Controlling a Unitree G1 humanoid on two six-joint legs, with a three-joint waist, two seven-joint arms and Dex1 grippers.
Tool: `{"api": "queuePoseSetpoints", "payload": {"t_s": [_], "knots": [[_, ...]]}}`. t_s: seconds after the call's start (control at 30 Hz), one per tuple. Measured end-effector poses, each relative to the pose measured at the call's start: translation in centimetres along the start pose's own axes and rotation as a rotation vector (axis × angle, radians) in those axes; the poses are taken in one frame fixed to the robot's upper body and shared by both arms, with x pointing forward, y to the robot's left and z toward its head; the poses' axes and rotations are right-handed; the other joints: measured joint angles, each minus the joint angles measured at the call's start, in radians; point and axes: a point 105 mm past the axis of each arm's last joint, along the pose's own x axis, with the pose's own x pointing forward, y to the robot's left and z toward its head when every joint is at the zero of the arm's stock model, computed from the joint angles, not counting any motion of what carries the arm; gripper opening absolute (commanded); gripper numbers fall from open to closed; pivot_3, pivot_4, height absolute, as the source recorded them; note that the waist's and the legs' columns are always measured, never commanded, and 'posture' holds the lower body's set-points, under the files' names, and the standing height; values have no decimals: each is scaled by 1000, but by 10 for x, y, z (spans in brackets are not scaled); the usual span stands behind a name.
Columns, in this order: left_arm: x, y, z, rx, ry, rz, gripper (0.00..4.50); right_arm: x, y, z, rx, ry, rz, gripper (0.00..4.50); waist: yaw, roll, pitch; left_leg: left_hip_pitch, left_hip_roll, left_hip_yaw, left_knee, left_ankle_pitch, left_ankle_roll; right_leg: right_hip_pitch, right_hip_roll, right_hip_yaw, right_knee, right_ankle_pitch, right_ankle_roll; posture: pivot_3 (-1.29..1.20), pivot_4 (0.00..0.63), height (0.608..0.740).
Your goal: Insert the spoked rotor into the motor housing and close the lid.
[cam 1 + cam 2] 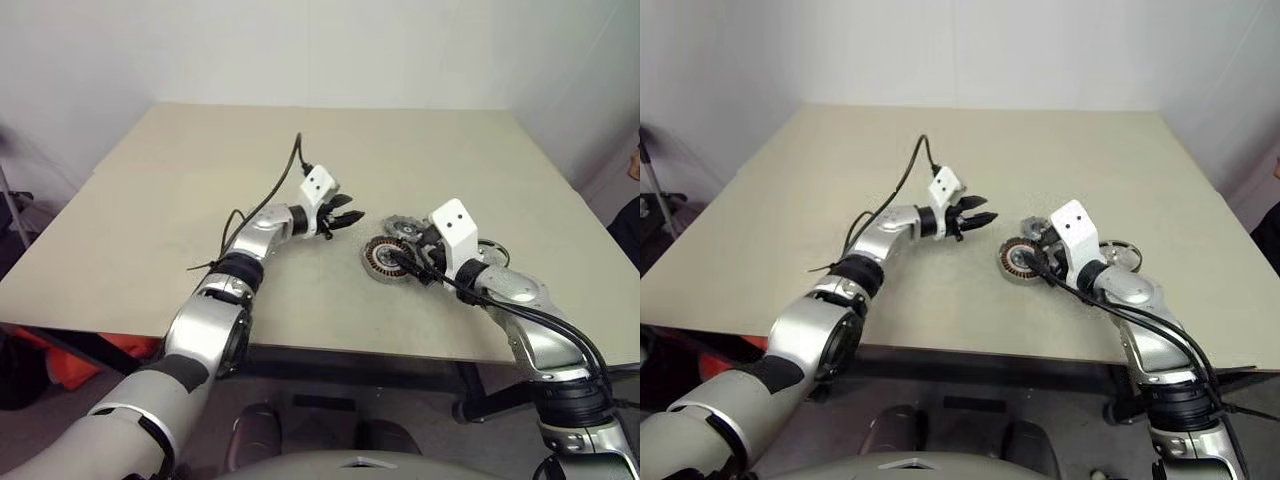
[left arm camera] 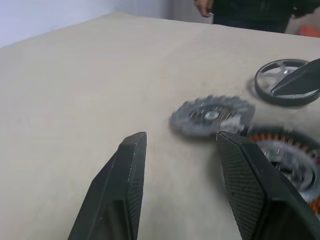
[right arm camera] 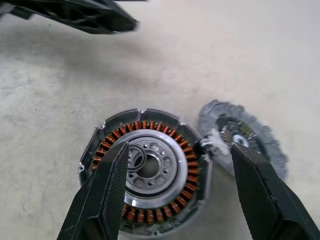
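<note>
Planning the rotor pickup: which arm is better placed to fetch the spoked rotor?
Probably the right. The spoked rotor lies beside the right gripper, open over the motor housing. The left gripper, also open, hovers across the housing and lid from it.

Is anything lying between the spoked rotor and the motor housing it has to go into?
Partly. The right tool hovers open over the motor housing, between it and the spoked rotor. The lid lies just behind the housing, off that line. Bare table otherwise.
</note>
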Motion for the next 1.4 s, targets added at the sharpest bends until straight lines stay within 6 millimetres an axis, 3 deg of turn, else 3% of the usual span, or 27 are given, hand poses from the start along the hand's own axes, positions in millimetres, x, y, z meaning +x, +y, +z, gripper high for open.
{"api": "queuePoseSetpoints", "payload": {"t_s": [0.23, 0.43, 1.23, 1.33, 1.4], "knots": [[-24, 3, -9, -34, -23, 82, 2332, 7, 13, 0, -21, 23, 76, 3618, -2, 0, 0, 1, 0, 1, 0, 0, -1, 1, 0, 0, 1, 0, 0, 0, 0, 740], [-32, -2, -17, -75, -20, 123, 2332, 8, 13, 7, -55, 21, 102, 3618, -7, 0, 0, 1, 1, 1, 0, 1, -1, 0, 0, 0, 1, 0, 0, 0, 0, 740], [-32, -7, -16, -87, -25, 158, 2332, 18, 14, -6, -38, 81, 137, 3618, -25, 0, 0, 1, 1, 2, 0, 1, -1, 0, 1, 0, 1, 0, 0, 0, 0, 740], [-32, -8, -16, -85, -23, 156, 2369, 19, 15, -6, -34, 79, 140, 3069, -25, 0, 0, 1, 1, 2, 0, 1, -1, 0, 1, 0, 1, 0, 0, 0, 0, 740], [-32, -7, -16, -84, -21, 159, 2369, 21, 18, -8, -28, 83, 148, 2349, -26, 0, 0, 1, 1, 2, 0, 1, -1, 0, 1, 0, 0, 0, 0, 0, 0, 740]]}}
